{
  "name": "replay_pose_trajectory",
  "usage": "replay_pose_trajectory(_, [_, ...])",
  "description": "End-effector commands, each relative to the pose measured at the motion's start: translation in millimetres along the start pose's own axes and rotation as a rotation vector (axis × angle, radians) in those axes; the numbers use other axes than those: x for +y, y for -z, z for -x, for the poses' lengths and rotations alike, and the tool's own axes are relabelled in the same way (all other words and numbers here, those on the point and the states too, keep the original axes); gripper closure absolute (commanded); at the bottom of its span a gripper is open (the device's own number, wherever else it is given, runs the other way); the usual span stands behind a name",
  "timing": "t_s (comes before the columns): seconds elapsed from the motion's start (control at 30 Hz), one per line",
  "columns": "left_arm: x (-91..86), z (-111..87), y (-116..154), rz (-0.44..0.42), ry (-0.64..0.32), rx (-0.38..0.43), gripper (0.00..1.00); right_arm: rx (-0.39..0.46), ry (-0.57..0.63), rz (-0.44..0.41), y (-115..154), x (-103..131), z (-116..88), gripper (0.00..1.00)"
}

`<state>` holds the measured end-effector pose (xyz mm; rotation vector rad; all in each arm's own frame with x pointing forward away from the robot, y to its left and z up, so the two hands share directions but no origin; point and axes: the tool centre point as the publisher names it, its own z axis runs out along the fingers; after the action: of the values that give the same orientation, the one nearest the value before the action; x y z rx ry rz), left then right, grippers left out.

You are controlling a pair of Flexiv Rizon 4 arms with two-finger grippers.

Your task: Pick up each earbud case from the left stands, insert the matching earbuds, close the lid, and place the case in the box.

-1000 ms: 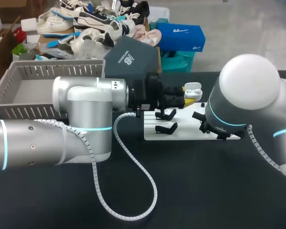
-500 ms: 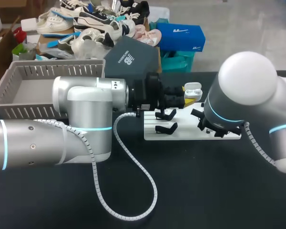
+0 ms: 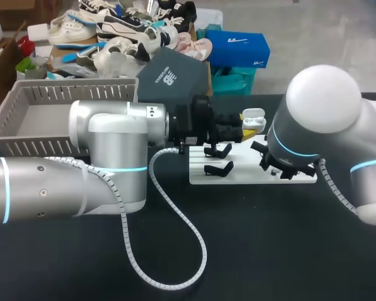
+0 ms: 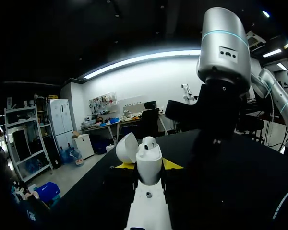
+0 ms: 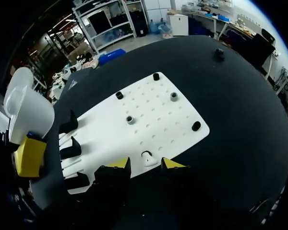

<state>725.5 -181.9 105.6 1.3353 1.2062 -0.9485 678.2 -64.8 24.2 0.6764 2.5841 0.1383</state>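
From where I stand, the left arm [image 3: 106, 157] stretches across the black tabletop [image 3: 269, 238] to the back edge of the white board [image 3: 250, 174]. The left claw [image 4: 148, 166] is closed on the earbud case [image 4: 148, 155], with a yellow tip pressed to each side of the body, holding it up off the board. The case's lid [image 4: 126, 147] is swung open, and one seated earbud [image 4: 149, 142] pokes up out of the top.

The right arm [image 3: 326, 119] comes in from the other side and hangs over the right part of the board. The right claw [image 5: 145, 164] points down at the board with its tips parted. A loose earbud [image 5: 146, 158] lies on the board in the gap between them, and I see neither tip touching it.

On the left part of the board the black stands [image 3: 218, 159] sit bare, one behind the other, just beside the left claw. A few small pegs [image 5: 174, 96] dot the board's middle and right part.

The grey box [image 3: 69, 91] with slatted walls sits at the far left of the tabletop, behind the left arm and well apart from the board.
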Motion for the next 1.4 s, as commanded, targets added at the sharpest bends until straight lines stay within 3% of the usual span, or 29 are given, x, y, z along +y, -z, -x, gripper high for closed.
replay_pose_trajectory(0.03, [0.1, -1.0, -0.3, 0.002, -0.001, -0.003, 1.00, -0.005, -0.007, 0.007, -1.9, -2.8, -1.7, 0.62])
replay_pose_trajectory(1.1, [0.1, -1.0, -0.3, 0.002, -0.001, -0.003, 1.00, 0.010, -0.033, 0.008, -10.0, -4.4, 2.1, 0.79])
replay_pose_trajectory(1.2, [0.1, -1.0, -0.3, 0.002, -0.001, -0.003, 1.00, 0.013, -0.034, 0.009, -10.9, -4.4, 2.0, 0.84])
replay_pose_trajectory(1.3, [0.1, -1.0, -0.3, 0.002, -0.001, -0.003, 1.00, 0.016, -0.036, 0.010, -11.7, -4.6, 2.0, 0.98])
replay_pose_trajectory(1.4, [0.1, -1.0, -0.3, 0.002, -0.001, -0.003, 1.00, 0.017, -0.037, 0.012, -11.7, -4.7, 1.8, 1.00])
